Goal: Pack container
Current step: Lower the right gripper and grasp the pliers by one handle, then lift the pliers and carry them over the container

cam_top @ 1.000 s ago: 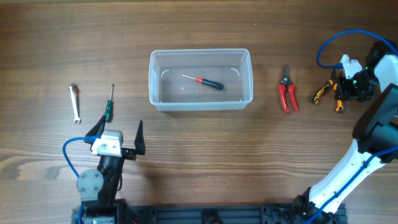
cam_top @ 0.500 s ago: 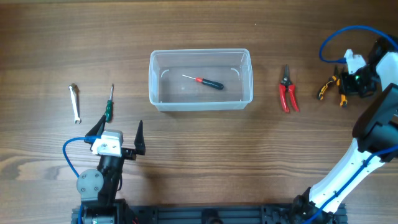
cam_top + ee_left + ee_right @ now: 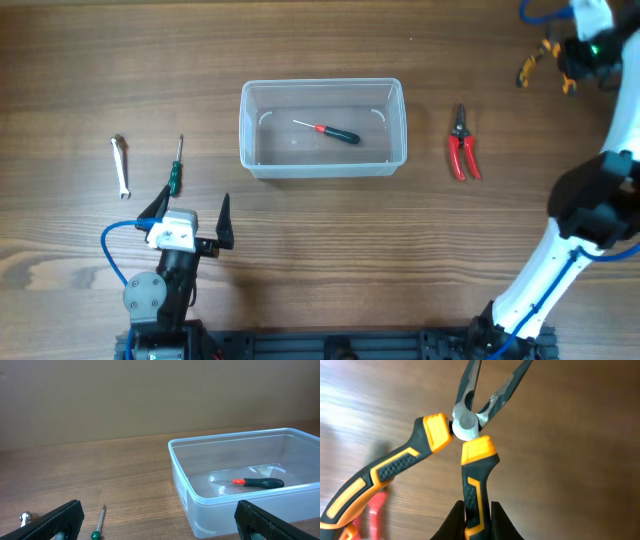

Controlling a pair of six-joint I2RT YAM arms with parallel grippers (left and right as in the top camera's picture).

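Note:
The clear plastic container (image 3: 322, 128) sits at the table's middle back and holds a small red-and-black screwdriver (image 3: 330, 131); both also show in the left wrist view, the container (image 3: 227, 500) and the screwdriver (image 3: 257, 482). My right gripper (image 3: 570, 55) at the far back right is shut on one handle of the orange-and-black pliers (image 3: 470, 455), held in the air, jaws open. My left gripper (image 3: 190, 215) is open and empty near the front left, wide apart in its wrist view (image 3: 160, 527).
Red pruning shears (image 3: 462, 145) lie right of the container. A green-handled screwdriver (image 3: 176, 166) and a small silver wrench (image 3: 120, 165) lie at the left, ahead of my left gripper.
My right gripper has lifted the pliers off the table and carried them up toward the back right corner. The left arm has not moved.

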